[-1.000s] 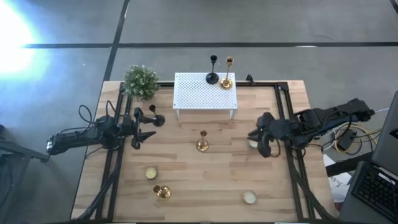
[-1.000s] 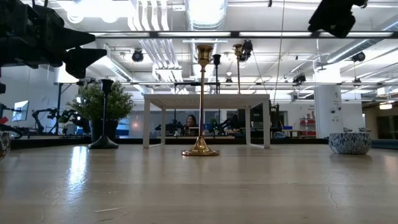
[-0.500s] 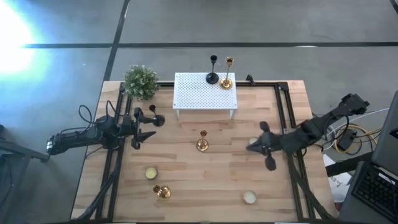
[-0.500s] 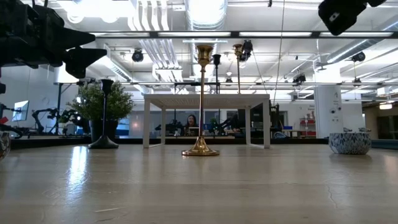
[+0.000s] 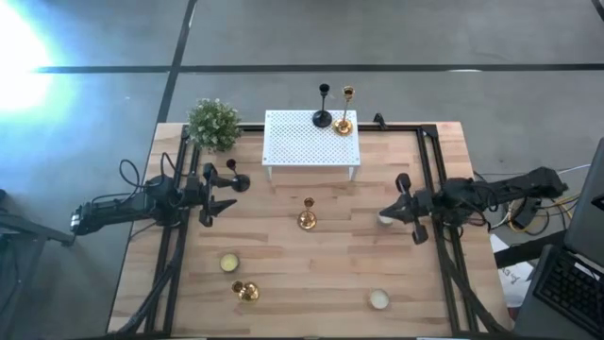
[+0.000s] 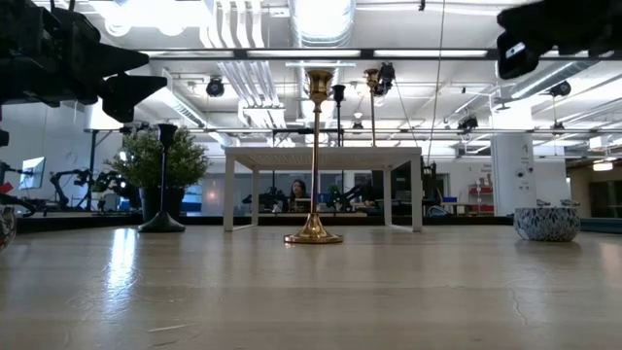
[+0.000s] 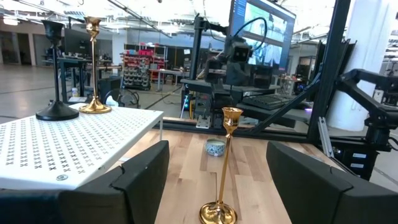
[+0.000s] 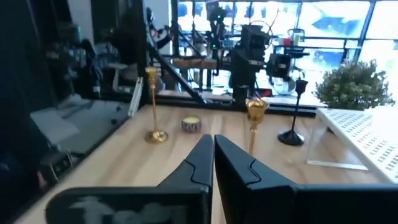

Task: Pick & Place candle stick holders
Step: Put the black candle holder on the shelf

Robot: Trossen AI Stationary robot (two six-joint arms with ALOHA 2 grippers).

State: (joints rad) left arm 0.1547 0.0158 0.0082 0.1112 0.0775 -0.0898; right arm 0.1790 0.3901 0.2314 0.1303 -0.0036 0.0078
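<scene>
1. Right now the right gripper (image 8: 213, 146) hangs over the right side of the table with its two fingers pressed together. It points at the gold candle stick holder (image 5: 307, 215), which stands upright mid-table, in front of the white rack (image 5: 311, 142).
2. The left gripper (image 7: 217, 155) waits on the left side with its fingers spread wide and nothing in them. A black holder (image 5: 231, 179) stands just beside it.
3. I'd guess the step in hand is the right arm's move back to the right, away from that middle gold holder. To grasp that holder, the fingers would need to part before they arrive. They should then straddle the slim stem low down, above the flared base, and close squarely (a tall, thin thing like that tips easily). The small bowl (image 5: 385, 218) sits close by this gripper and is best not nudged.
4. From above you get the layout: a black (image 5: 324, 106) and a gold holder (image 5: 345, 113) already on the rack's far edge, and another gold one (image 5: 245, 291) near the front left. That view hardly shows the stems' height.
5. The table-level view shows the middle holder's stem (image 6: 315, 156) standing straight with its base flat. Only the right wrist view shows how tightly that gripper's fingers meet.
</scene>
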